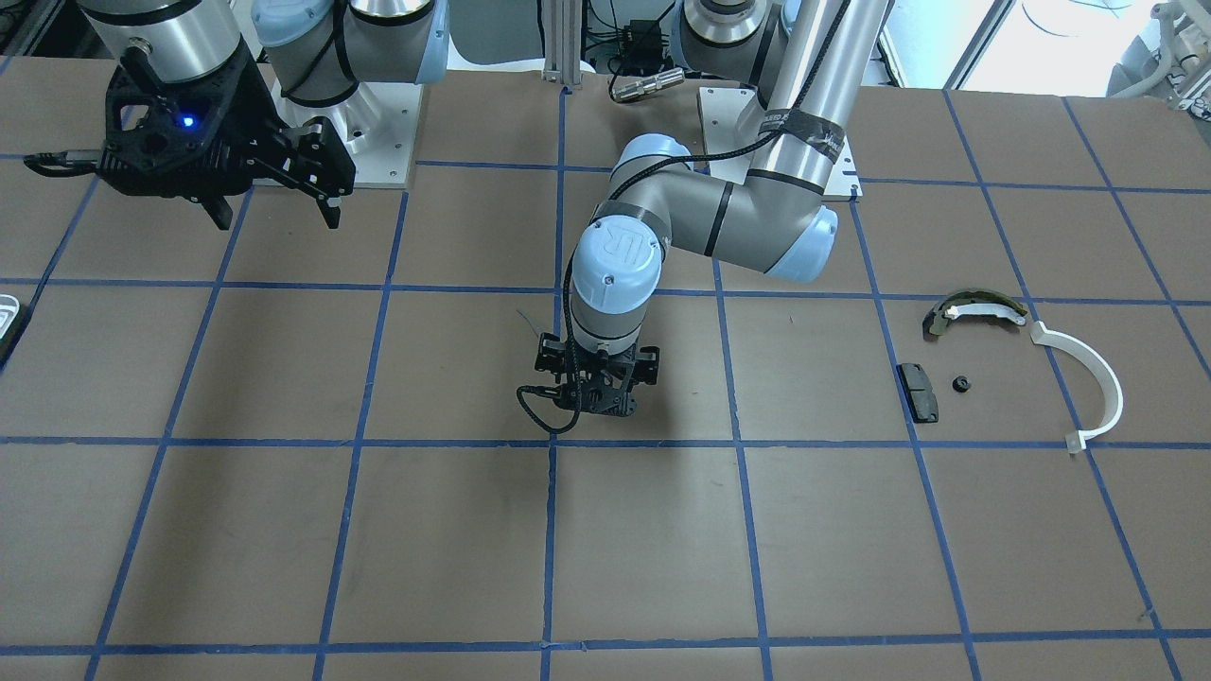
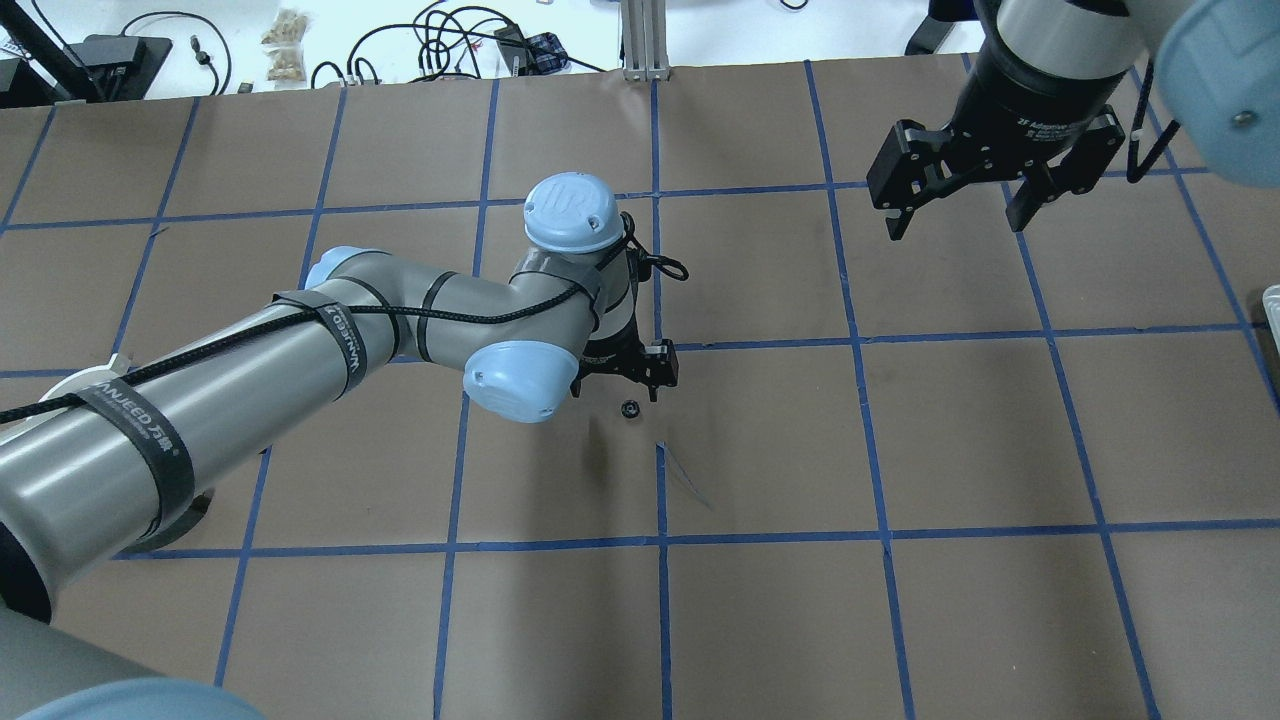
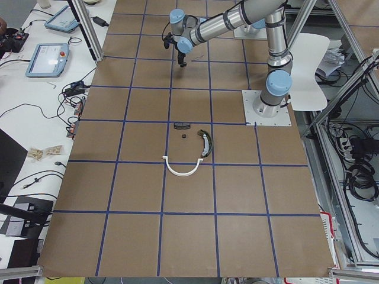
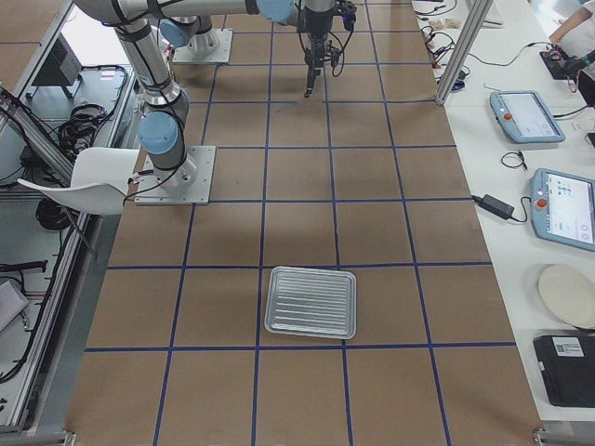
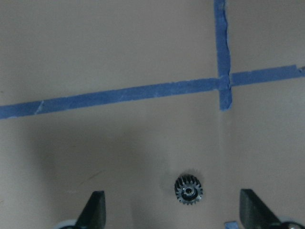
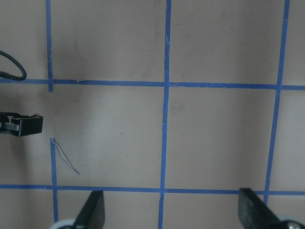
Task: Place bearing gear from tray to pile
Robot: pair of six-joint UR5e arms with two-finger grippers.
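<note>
Although the bearing gear (image 5: 188,190) lies flat on the bare table (image 2: 960,440), well apart from both tray (image 4: 311,302) and pile (image 1: 918,392), it is framed by the left gripper (image 5: 171,194), which is spread and empty above it; the gear sits nearer the finger at 4 o'clock, so an off-centre closing could shove it aside or tip it on edge; the right gripper (image 2: 955,225) is likewise spread and empty, at 2 o'clock overhead; "WANJEED" is read on a black strap (image 2: 135,425), "UR" on a blue cap (image 2: 570,205).
</note>
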